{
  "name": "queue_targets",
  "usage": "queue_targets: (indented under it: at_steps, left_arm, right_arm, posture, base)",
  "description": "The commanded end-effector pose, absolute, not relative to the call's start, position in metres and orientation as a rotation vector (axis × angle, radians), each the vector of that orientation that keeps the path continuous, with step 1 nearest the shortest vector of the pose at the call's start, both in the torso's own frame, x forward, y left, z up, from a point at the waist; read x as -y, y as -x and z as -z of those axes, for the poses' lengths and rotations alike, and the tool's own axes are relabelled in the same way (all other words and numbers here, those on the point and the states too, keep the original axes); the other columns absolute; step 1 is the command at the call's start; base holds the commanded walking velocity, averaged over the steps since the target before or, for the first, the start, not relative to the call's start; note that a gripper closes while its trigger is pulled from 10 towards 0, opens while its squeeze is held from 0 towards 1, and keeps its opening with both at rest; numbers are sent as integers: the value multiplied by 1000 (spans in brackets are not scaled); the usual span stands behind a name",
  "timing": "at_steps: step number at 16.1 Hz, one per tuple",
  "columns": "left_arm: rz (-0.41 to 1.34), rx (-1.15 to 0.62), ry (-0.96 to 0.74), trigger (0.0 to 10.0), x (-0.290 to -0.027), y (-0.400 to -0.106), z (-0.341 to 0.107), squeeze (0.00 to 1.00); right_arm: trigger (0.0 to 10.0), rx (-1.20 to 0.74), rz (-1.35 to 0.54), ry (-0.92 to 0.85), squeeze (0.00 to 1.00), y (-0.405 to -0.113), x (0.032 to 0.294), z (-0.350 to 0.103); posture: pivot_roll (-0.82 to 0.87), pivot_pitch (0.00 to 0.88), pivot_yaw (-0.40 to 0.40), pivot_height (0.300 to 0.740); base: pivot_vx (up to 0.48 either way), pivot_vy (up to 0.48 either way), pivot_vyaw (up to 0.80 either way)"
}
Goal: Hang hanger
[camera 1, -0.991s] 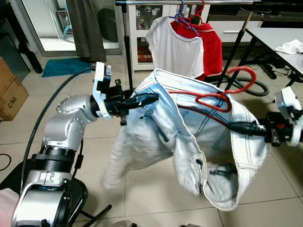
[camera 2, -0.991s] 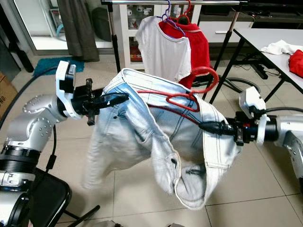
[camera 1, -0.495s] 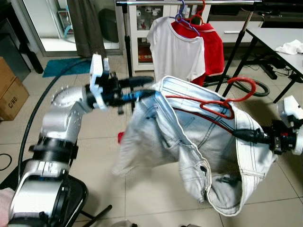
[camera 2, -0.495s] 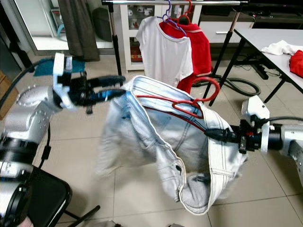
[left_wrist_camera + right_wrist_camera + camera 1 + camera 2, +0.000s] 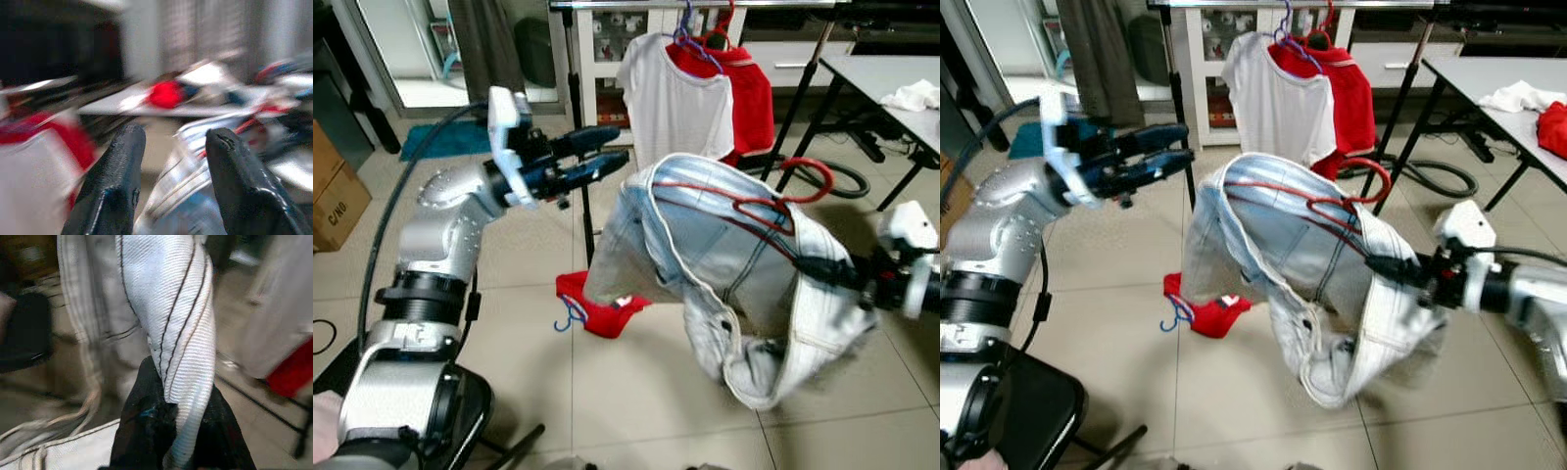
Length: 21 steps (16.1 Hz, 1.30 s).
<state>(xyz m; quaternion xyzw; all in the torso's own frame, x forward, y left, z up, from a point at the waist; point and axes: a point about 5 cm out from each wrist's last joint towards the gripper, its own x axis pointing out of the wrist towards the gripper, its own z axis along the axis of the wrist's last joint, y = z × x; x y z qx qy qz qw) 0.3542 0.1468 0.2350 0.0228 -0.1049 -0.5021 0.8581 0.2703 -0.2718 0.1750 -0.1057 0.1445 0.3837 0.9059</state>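
Risk of dropping: my right gripper is clenched on a fold of the pale denim garment, whose red hanger rides loosely on top, hook up. My left gripper stands released, apart from the cloth. With one hold, I judge the hanger may slip off before reaching the rail.

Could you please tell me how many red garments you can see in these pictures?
3: a red shirt hanging on the rack behind the white shirt, a red garment on the floor, and one on the table at right. Others may be hidden.
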Motion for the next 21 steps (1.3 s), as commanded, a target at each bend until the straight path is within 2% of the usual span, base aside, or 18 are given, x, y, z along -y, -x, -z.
queue_targets:
  at_steps: [1,4,5,7,8,9,11,13,14,21]
  left_arm:
    - [954,190,-89,10000,-137,-361,-236,1000]
    - [748,202,21,10000,-117,-368,-226,1000]
    - [737,215,80,10000,-109,-369,-223,1000]
    - [720,221,89,10000,-105,-369,-221,1000]
    - [648,203,79,10000,-107,-373,-217,412]
    - [590,164,70,10000,-109,-379,-211,0]
    - [506,123,14,10000,-113,-386,-202,0]
    - [497,110,-7,10000,-115,-389,-198,0]
    - [493,112,-17,0,-115,-389,-197,0]
    - [521,188,-63,0,-109,-389,-203,0]
  right_arm:
    - [0,-211,-743,251,0,-278,264,-188]
    - [0,-147,-628,194,0,-286,238,-181]
    - [0,-132,-612,174,0,-288,226,-178]
    - [0,-124,-605,165,0,-289,219,-177]
    - [0,-108,-605,154,0,-289,209,-178]
    - [0,-89,-622,143,0,-288,200,-181]
    - [0,-75,-637,138,0,-286,194,-186]
    - [0,-64,-638,135,0,-286,192,-188]
    - [0,-60,-643,134,0,-285,190,-190]
    - [0,-76,-622,125,0,-285,189,-188]
  posture:
    - [-131,0,30,740]
    - [-126,0,25,740]
    - [-130,0,26,740]
    - [-133,0,31,740]
    - [-134,0,34,740]
    - [-134,0,33,740]
    - [-135,0,31,740]
    - [-136,0,32,740]
    - [-138,0,34,740]
    - [-135,0,32,740]
  base:
    - [0,0,0]
    - [0,0,0]
    - [0,0,0]
    - [0,0,0]
    - [0,0,0]
    - [0,0,0]
    - [0,0,0]
    - [0,0,0]
    - [0,0,0]
    - [0,0,0]
